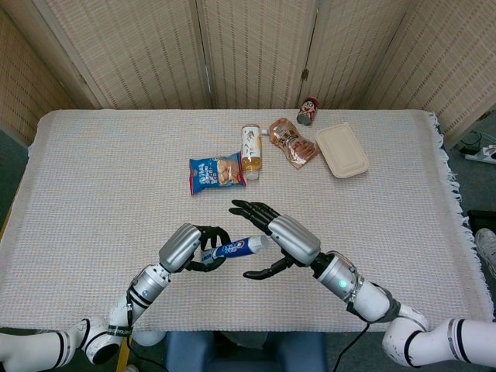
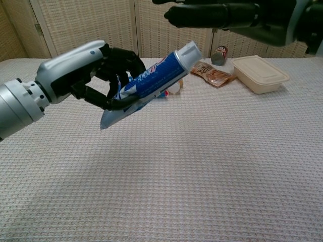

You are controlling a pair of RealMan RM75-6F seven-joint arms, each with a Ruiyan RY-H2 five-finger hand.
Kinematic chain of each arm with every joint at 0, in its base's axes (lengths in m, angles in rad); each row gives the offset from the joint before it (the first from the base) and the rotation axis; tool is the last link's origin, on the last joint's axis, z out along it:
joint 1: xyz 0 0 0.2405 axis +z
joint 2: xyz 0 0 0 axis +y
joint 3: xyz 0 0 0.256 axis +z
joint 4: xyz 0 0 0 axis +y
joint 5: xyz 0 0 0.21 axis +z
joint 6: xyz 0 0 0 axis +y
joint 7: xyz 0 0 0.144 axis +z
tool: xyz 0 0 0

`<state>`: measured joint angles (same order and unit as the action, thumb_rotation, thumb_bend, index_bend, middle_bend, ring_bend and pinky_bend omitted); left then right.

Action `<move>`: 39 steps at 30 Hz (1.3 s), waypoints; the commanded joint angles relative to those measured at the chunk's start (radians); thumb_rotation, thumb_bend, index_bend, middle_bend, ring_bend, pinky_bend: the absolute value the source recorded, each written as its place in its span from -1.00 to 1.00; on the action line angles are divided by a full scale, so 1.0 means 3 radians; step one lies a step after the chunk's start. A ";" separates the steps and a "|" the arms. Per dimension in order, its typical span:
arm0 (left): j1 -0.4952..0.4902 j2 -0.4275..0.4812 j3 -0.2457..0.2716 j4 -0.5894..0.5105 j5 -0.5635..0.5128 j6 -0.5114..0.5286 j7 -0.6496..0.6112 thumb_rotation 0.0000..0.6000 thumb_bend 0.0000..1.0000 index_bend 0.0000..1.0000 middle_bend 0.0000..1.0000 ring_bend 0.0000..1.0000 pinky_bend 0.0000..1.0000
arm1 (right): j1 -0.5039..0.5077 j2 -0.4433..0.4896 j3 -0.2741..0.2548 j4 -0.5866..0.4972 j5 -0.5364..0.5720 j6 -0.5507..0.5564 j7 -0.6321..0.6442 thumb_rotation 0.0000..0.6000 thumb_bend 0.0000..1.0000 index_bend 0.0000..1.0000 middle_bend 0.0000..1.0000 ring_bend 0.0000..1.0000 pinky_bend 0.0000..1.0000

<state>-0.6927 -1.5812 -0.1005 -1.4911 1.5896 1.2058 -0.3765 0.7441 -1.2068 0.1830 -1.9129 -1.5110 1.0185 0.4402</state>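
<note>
Left robot hand (image 1: 188,246): I see it gripping the toothpaste (image 1: 235,247), cap tilted up. Right robot hand (image 1: 277,235): spread wide, empty, just beside the cap, above the counter (image 1: 93,178).

thing: a tube of toothpaste (image 2: 149,84)
colour: blue and white, with a bit of red and a white cap
shape: long, round at the cap end and flat at the other end
state: cap on, flat end a little crumpled
pose: tilted, with the cap end up and pointing to the right in the chest view, and the flat end down low
where: up in the air above the table, near the front edge, not touching the cloth
held by: the left hand (image 1: 190,246), with dark fingers wrapped round the lower half of the tube
</note>
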 commanded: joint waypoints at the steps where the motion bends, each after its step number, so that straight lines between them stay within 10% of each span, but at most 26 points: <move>1: -0.0003 0.0028 0.0051 0.0101 0.0008 -0.0065 0.0078 1.00 0.73 0.42 0.58 0.37 0.33 | -0.0105 0.0193 -0.0007 -0.0042 -0.0048 0.0114 0.0088 -0.07 -0.76 -1.00 -1.00 -1.00 -1.00; 19: -0.0186 0.0067 -0.0037 0.0030 -0.1028 -0.0998 0.1728 1.00 0.63 0.07 0.25 0.00 0.02 | -0.0454 0.0683 -0.0130 -0.0049 -0.0043 0.0333 0.0001 -0.07 -0.76 -1.00 -1.00 -1.00 -1.00; 24: -0.0217 0.0002 -0.0090 -0.0031 -0.1321 -0.1046 0.1993 1.00 0.14 -0.39 -0.03 -0.23 -0.21 | -0.0526 0.0652 -0.0157 0.0039 -0.0024 0.0385 0.0002 -0.08 -0.76 -1.00 -1.00 -1.00 -1.00; 30: -0.0183 -0.0021 -0.0116 -0.0056 -0.1477 -0.0965 0.2105 1.00 -0.13 -0.80 -0.32 -0.51 -0.46 | -0.0612 0.0682 -0.0195 0.0114 -0.0015 0.0428 -0.0048 -0.07 -0.76 -1.00 -1.00 -1.00 -1.00; 39: 0.0076 0.0454 -0.0122 -0.0359 -0.1445 -0.0691 0.1868 1.00 -0.18 -0.81 -0.39 -0.57 -0.55 | -0.0806 0.0830 -0.0303 0.0185 -0.0001 0.0511 -0.0214 -0.08 -0.76 -1.00 -1.00 -1.00 -1.00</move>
<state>-0.6937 -1.4796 -0.1347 -1.5730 1.1493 0.9716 0.2069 0.5094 -0.9639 0.0970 -1.8611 -1.5113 1.1657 0.3829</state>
